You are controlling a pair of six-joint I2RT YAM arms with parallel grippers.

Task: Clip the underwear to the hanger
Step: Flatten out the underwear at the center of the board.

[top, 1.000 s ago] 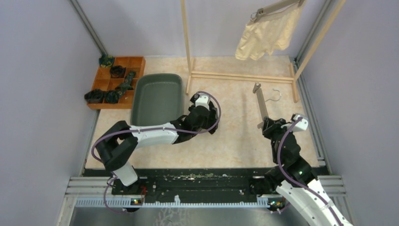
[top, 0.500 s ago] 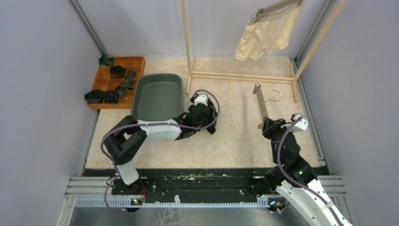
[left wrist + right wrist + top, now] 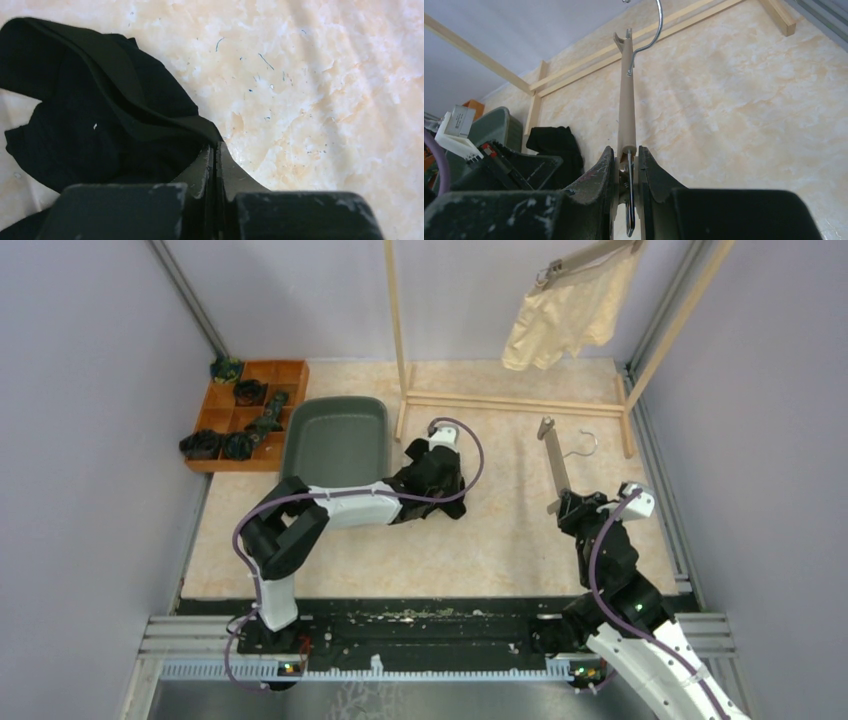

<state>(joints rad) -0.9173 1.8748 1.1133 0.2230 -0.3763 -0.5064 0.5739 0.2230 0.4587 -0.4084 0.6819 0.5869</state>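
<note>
Underwear (image 3: 100,135) (the black pair) lying at the middle of the bench (image 3: 500,540), waistband pinched tight in the left end effector (image 3: 215,150). Lift slowly, carry toward the right edge, offer the band to the hanger (image 3: 626,100) clamped in the right end effector (image 3: 627,152).

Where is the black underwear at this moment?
The black underwear lies left of centre in the top external view, just right of the green tub, its edge pinched in the left end effector.
</note>
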